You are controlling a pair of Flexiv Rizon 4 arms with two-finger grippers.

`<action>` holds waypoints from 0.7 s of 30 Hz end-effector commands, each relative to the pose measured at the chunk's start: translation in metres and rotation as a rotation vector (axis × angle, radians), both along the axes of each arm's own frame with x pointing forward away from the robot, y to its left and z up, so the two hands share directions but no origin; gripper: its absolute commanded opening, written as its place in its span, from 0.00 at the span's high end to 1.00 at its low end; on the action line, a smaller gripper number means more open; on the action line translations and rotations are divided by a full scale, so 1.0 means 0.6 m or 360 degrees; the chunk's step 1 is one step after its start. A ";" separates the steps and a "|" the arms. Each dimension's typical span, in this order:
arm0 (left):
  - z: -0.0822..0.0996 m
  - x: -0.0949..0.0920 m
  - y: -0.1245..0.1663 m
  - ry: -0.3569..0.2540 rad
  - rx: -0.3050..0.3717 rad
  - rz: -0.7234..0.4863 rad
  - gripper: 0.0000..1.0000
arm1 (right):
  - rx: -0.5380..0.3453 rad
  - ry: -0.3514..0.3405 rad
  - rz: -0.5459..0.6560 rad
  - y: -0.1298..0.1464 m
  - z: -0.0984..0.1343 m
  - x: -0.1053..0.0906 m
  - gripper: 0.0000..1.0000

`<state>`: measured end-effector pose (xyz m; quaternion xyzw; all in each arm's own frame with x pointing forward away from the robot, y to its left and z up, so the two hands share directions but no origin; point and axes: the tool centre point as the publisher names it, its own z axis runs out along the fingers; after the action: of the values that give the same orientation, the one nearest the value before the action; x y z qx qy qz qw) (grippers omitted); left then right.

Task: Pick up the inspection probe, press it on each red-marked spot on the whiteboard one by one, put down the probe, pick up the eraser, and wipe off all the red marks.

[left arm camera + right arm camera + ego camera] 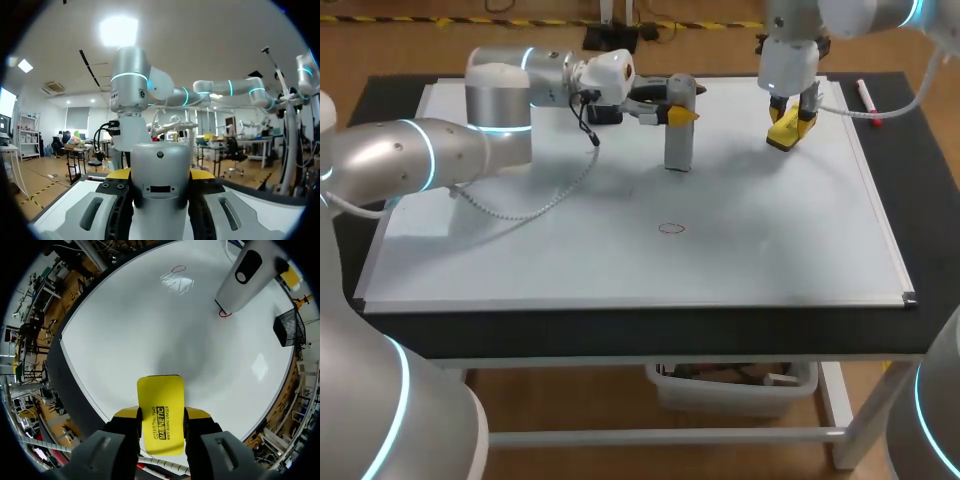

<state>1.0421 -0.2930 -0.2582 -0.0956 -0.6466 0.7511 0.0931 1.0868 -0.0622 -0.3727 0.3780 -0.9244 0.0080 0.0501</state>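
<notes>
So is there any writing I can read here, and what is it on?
"MAGNETIC": black print on the eraser, held between the right arm's fingers.
"WHITE BOARD ERASER": smaller line next to it, same eraser.
A tiny line beside those: too small to read.
The probe and whiteboard: no text visible.

Grey probe (678, 135) upright, tip on red mark (225, 314); second red ring (671, 228) at whiteboard (770, 250) centre; yellow eraser (160, 410) near far-right corner.
</notes>
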 end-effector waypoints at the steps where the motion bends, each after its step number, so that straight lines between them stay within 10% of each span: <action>1: -0.010 0.016 -0.004 0.0008 -0.0012 -0.0034 1.00 | -0.0004 0.0003 0.0003 -0.001 0.001 0.002 1.00; 21: -0.028 0.027 -0.001 0.0046 -0.0014 -0.0045 1.00 | -0.0004 0.0003 0.0003 -0.001 0.001 0.002 1.00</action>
<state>1.0527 -0.2924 -0.2706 -0.0887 -0.6428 0.7535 0.1060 1.0868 -0.0622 -0.3728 0.3780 -0.9244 0.0080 0.0501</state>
